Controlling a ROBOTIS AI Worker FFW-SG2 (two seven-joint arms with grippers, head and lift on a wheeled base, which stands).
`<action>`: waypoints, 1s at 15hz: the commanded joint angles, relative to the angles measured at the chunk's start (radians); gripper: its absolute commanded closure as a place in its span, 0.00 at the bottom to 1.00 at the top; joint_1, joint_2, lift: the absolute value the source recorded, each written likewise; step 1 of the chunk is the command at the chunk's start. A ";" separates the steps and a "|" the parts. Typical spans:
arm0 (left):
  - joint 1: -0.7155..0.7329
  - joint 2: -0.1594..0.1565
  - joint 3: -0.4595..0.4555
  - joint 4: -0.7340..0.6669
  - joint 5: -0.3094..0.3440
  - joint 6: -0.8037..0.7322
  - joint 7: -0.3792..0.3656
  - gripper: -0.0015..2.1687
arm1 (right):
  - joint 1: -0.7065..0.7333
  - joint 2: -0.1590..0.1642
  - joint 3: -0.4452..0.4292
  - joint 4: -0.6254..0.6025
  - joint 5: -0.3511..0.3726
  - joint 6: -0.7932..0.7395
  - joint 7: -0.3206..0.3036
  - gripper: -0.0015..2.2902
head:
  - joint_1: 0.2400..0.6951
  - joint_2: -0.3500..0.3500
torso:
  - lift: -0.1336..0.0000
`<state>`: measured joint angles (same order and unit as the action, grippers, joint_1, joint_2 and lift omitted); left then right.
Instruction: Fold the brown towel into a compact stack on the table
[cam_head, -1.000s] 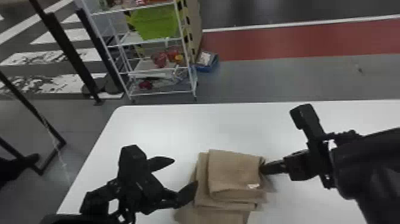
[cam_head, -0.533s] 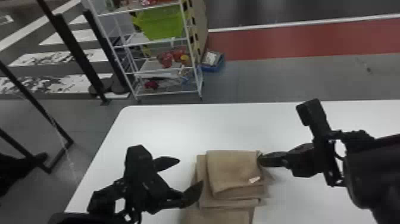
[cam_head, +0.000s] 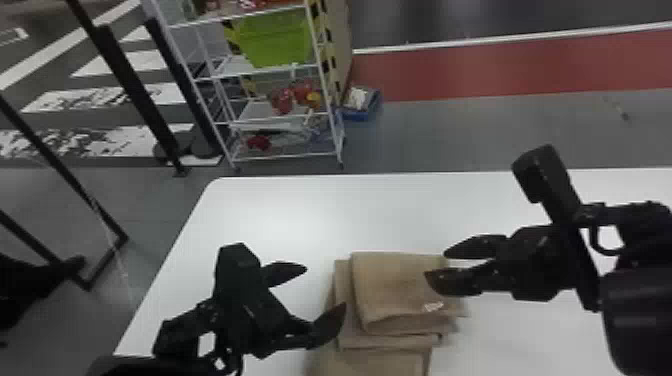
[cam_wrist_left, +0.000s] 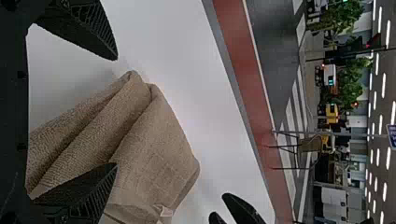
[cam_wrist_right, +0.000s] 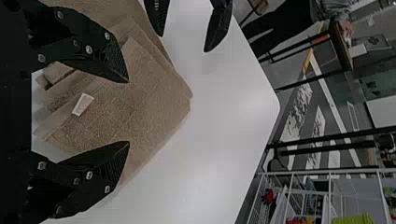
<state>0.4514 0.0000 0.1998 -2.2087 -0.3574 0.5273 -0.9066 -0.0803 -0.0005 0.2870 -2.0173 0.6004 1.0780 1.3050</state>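
Brown towel: I've got the brown towel (cam_head: 395, 285) on the table (cam_head: 280, 215), betw. my two hands, folded in layers. Top panel is roughly square; lower layers stick out past it on the L side & toward the bottom edge of the head view. Edges don't line up, stack's a bit staggered, w/ a loose bit at the R side.
Tag: small white tag (cam_head: 433, 306) on the top panel, near its lower R corner as the head view has it.
L hand: my L hand (cam_head: 325, 287) is at the towel's L side, fingers spread wide, nothing pinched. One fingertip is right by the towel's L edge; can't tell if it touches. L wrist view has the folds running side by side, w/ one finger in front of them.
R hand: my R hand (cam_head: 435, 264) is at the towel's R side, fingers apart, nothing pinched either. The lower finger overlaps the R part of the top panel in the head view; can't tell if it's touching cloth. R wrist view shows a clear gap betw. the fingertips, towel layers & tag behind.
Table: white top, rounded far L corner.
Rack: white wire rack (cam_head: 280, 156) past the far edge, to the L, w/ a green bin (cam_head: 275, 40) on an upper shelf & red items (cam_head: 282, 100) lower.
Floor: blue box (cam_head: 361, 117) beside the rack; red strip (cam_head: 500, 70) farther back.
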 joint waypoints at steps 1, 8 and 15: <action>0.000 -0.003 -0.002 0.001 0.000 0.000 0.000 0.03 | 0.011 -0.012 0.095 -0.008 0.122 -0.066 0.051 0.06 | 1.00 0.88 | 0.11; 0.013 -0.003 0.010 -0.014 0.005 -0.003 -0.003 0.03 | -0.001 -0.022 0.273 0.066 0.317 -0.204 0.062 0.06 | 1.00 1.00 | 0.11; 0.013 -0.003 0.015 -0.013 0.011 -0.010 -0.003 0.03 | 0.007 -0.053 0.310 0.091 0.386 -0.302 0.062 0.06 | 1.00 1.00 | 0.11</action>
<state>0.4650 0.0000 0.2119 -2.2214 -0.3474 0.5178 -0.9096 -0.0770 -0.0443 0.5939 -1.9282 0.9743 0.7990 1.3637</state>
